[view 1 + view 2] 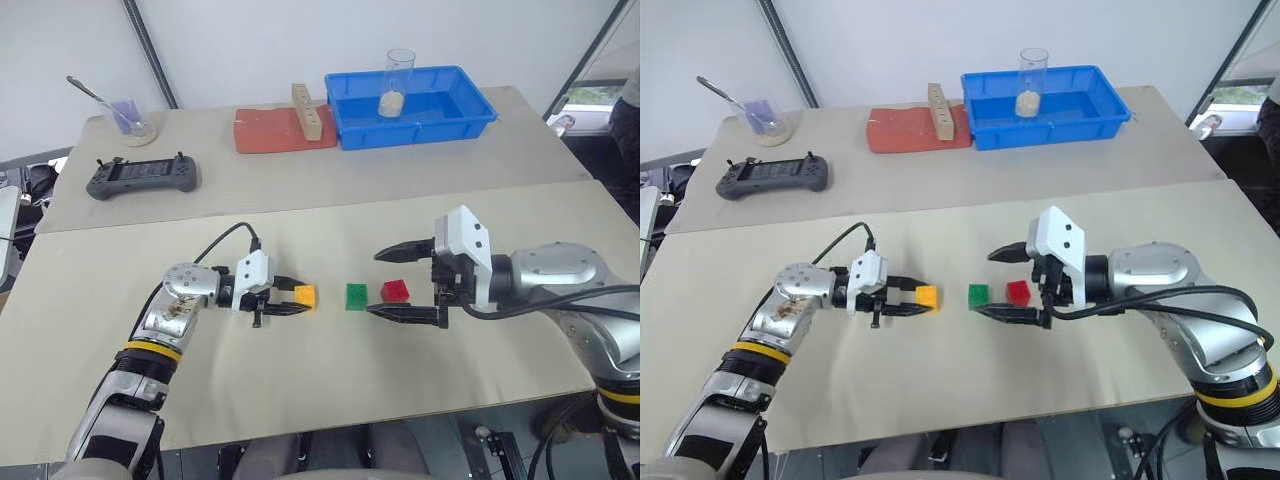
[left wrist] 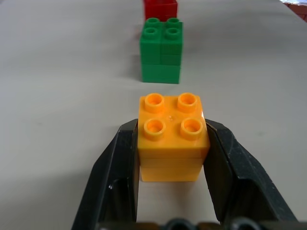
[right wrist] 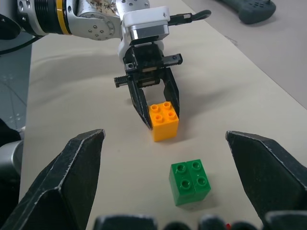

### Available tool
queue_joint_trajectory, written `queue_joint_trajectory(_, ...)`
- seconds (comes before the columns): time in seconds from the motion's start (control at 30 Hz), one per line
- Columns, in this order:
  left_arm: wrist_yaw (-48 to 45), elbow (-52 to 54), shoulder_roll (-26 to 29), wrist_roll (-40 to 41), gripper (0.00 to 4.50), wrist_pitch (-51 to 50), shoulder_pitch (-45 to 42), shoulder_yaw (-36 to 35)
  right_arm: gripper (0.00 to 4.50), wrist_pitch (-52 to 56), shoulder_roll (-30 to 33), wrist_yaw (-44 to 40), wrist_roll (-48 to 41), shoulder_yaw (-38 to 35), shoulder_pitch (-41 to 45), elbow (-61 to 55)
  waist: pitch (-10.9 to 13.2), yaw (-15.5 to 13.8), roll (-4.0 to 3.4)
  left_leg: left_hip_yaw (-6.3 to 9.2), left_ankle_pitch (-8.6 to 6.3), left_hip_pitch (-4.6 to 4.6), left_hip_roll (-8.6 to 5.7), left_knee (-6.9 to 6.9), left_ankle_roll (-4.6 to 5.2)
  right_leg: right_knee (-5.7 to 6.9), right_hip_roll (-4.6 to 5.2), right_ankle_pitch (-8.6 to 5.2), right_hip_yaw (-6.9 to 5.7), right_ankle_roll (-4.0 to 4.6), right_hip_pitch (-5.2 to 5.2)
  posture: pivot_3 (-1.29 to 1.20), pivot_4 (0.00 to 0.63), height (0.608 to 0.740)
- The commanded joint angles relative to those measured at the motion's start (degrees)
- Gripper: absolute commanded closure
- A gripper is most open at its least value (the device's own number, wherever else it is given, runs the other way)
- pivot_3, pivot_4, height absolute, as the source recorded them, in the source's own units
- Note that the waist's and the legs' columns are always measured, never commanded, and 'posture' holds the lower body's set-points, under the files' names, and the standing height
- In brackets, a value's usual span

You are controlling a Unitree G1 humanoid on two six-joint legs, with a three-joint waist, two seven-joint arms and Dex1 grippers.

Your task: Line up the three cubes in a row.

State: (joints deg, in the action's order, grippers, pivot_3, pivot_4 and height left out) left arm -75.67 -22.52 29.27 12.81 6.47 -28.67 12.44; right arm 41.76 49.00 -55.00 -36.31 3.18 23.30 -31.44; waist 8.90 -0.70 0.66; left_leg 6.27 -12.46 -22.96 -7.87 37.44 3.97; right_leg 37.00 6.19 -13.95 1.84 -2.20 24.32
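Note:
The orange-yellow cube [image 1: 305, 296] sits low at the table surface, clamped between the black fingers of my left gripper [image 1: 303, 297], which is shut on it and points toward the right. In a line beyond it stand the green cube [image 1: 356, 296] and the red cube [image 1: 395, 291], each on the table with small gaps between them. The left wrist view shows the orange-yellow cube [image 2: 172, 136], green cube [image 2: 161, 50] and red cube [image 2: 160, 7] one behind another. My right gripper [image 1: 376, 283] is open wide and points left, its fingers on either side of the red cube.
On the rear table stand a blue bin [image 1: 450, 118] with a glass jar [image 1: 398, 80], a red mat [image 1: 268, 130] with a tan wooden block [image 1: 306, 110], a grey handheld controller [image 1: 140, 177] and a glass bowl with a spoon [image 1: 130, 122].

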Motion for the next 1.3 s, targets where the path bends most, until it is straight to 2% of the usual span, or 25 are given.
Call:
queue_joint_trajectory(0.03,0.2,-2.6,-1.7,-1.6,3.14,2.4,-1.5,0.6,0.00,1.0,0.8,1.1,-1.4,-2.8,0.2,-2.9,0.0,-0.1,0.00,0.00,0.00,0.00,0.00,0.02,0.00,0.00,0.00,0.00,0.00,0.00,-0.01,0.00,0.150,0.740)
queue_joint_trajectory(0.23,1.0,-4.3,-5.0,-3.0,3.14,3.6,-2.7,1.0,0.00,2.4,1.0,1.8,-1.8,-2.8,1.8,-2.5,0.0,-0.1,0.00,0.00,-0.05,-0.06,0.00,0.24,0.08,0.02,-0.03,0.01,-0.03,-0.03,-0.05,0.00,0.150,0.740)
queue_joint_trajectory(0.4,0.9,-5.0,-5.5,-3.4,3.14,4.0,-3.0,0.7,0.00,2.9,0.8,1.7,-1.8,-2.8,2.5,-2.2,0.0,-0.1,0.00,0.00,-0.08,-0.09,-0.01,0.32,0.12,0.03,-0.02,0.04,-0.04,-0.07,-0.05,0.00,0.150,0.740)
queue_joint_trajectory(0.47,0.5,-4.8,-5.4,-3.1,2.11,3.3,-2.9,0.7,0.00,2.7,0.7,1.7,-1.7,-2.7,2.5,-1.9,0.0,-0.1,0.00,0.00,-0.08,-0.09,-0.01,0.33,0.12,0.03,-0.02,0.04,-0.04,-0.08,-0.06,0.00,0.150,0.740)
queue_joint_trajectory(0.63,-0.3,-3.0,-4.5,-2.7,0.06,2.0,-2.4,0.0,0.00,1.5,0.7,1.1,-0.9,-2.6,1.5,-1.1,0.0,0.0,0.00,0.00,-0.08,-0.18,-0.01,0.33,0.12,0.03,-0.04,0.04,-0.04,-0.08,0.03,0.00,0.150,0.740)
queue_joint_trajectory(0.77,0.3,3.0,-1.3,-1.2,0.06,-1.7,-0.1,-2.4,0.00,0.2,1.3,0.3,-0.4,-3.9,-0.9,-0.7,0.0,0.0,0.00,0.00,-0.08,-0.20,-0.01,0.33,0.13,0.04,-0.04,0.04,-0.03,-0.08,0.04,0.00,0.150,0.740)
queue_joint_trajectory(0.97,4.5,20.1,10.9,2.7,0.06,-13.8,7.3,-11.9,0.00,-6.8,4.7,-4.0,2.2,-10.9,-9.3,3.8,0.0,0.2,-0.01,0.00,-0.10,-0.19,0.02,0.32,0.14,0.05,-0.10,0.04,0.01,-0.08,0.09,0.00,0.150,0.740)
queue_joint_trajectory(1.1,7.5,26.7,18.3,4.1,0.06,-20.5,9.9,-18.4,0.00,-10.7,5.7,-5.5,3.8,-15.0,-13.2,8.0,0.0,-0.1,-0.03,0.00,-0.10,-0.12,0.04,0.32,0.13,0.03,-0.12,0.04,0.01,-0.08,0.02,0.00,0.150,0.740)
queue_joint_trajectory(1.2,8.5,27.6,20.7,4.7,0.06,-21.9,10.6,-20.7,0.00,-12.5,5.5,-5.7,4.7,-15.9,-13.9,9.9,0.0,-0.2,-0.04,-0.01,-0.10,-0.03,0.02,0.32,0.12,0.02,-0.10,0.04,-0.02,-0.09,-0.07,0.00,0.150,0.740)
queue_joint_trajectory(1.3,9.0,27.5,20.9,4.9,0.06,-22.1,10.6,-21.1,0.00,-13.7,4.7,-5.4,5.2,-15.8,-13.5,12.0,0.0,-0.1,-0.04,-0.01,-0.11,-0.03,0.03,0.32,0.11,0.02,-0.10,0.04,-0.01,-0.09,-0.08,0.00,0.150,0.740)
